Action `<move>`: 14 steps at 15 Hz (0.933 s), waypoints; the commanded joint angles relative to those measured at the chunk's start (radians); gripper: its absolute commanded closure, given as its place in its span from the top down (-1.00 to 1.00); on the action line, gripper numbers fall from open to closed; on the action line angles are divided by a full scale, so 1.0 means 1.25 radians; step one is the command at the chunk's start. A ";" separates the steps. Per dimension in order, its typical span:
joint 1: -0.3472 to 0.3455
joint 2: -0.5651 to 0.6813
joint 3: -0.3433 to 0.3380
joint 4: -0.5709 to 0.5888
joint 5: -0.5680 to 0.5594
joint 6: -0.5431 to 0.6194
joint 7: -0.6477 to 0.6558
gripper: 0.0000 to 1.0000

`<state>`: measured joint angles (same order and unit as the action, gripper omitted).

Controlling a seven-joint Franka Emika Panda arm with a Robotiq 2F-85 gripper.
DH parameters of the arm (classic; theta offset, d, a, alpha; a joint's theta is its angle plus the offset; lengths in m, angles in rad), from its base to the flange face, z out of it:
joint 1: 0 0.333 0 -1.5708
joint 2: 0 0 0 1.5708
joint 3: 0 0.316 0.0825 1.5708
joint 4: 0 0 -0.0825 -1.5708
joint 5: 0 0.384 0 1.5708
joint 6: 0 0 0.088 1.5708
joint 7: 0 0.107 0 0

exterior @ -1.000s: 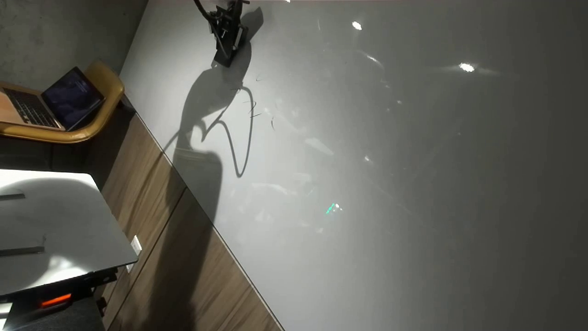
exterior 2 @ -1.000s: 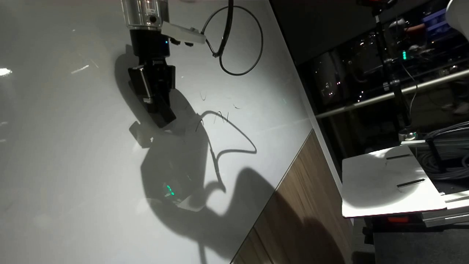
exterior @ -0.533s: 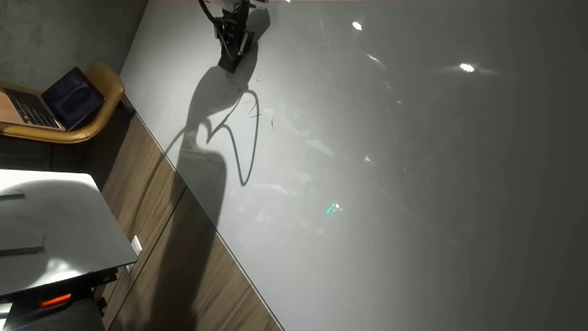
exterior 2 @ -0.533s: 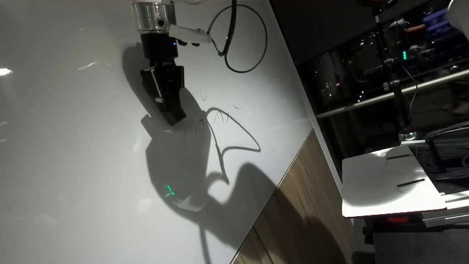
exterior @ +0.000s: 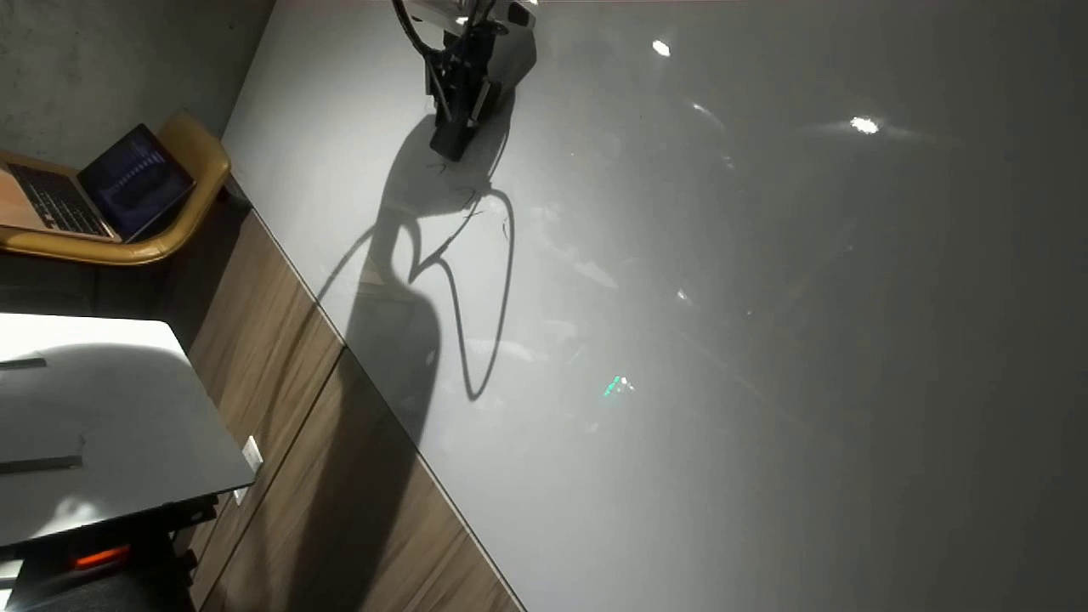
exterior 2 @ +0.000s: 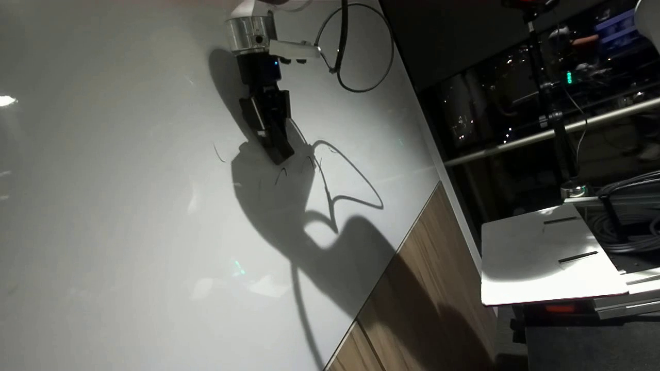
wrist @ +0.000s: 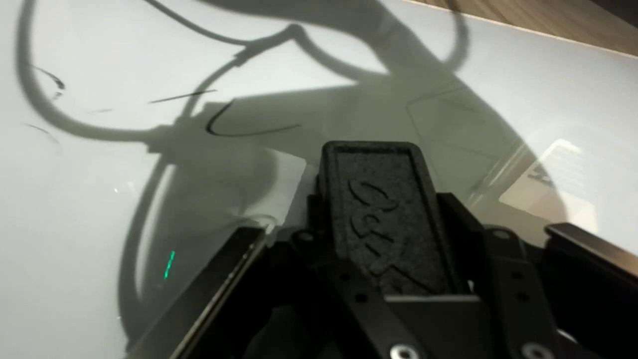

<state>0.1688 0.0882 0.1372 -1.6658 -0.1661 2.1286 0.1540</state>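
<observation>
Glossy whiteboard is extending broadly past the gripper clamping a black eraser; wood panelling is bordering one edge, yellow chair standing nearby.

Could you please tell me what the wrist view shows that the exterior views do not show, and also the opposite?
Only the wrist view: the grooved marks on the face of the dark block, which the gripper holds. I cannot read them.

Only the exterior views, reflections aside: a white panel with two dark strips in both, and in an exterior view a yellow chair.

Shared: the gripper, the dark block, the glossy white surface with thin black strokes, the shadow cast on it, and wooden panelling at its edge.
</observation>
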 commanded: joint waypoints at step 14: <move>-0.152 0.018 -0.128 -0.004 0.021 0.021 -0.128 -0.36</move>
<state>-0.0001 0.0325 -0.0015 -1.7337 -0.1451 2.0816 0.0272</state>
